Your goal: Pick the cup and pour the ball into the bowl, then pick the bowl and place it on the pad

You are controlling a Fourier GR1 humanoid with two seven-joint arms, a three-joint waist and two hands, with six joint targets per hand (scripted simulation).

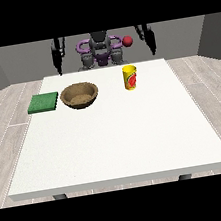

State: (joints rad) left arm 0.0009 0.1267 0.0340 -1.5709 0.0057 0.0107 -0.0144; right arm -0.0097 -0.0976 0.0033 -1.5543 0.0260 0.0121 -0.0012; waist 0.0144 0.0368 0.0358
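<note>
A yellow cup with a red mark stands upright on the white table, at the far side right of the middle. A red ball shows well above the cup, level with the robot's chest, with the hand at the view's right near it. The brown bowl sits left of the cup, and the green pad lies flat just left of the bowl. The hand at the view's left and the hand at the view's right both hang behind the table's far edge, fingers straight down, holding nothing.
The robot's torso stands behind the middle of the far edge. Grey wood floor surrounds the table. The table's near half carries no objects.
</note>
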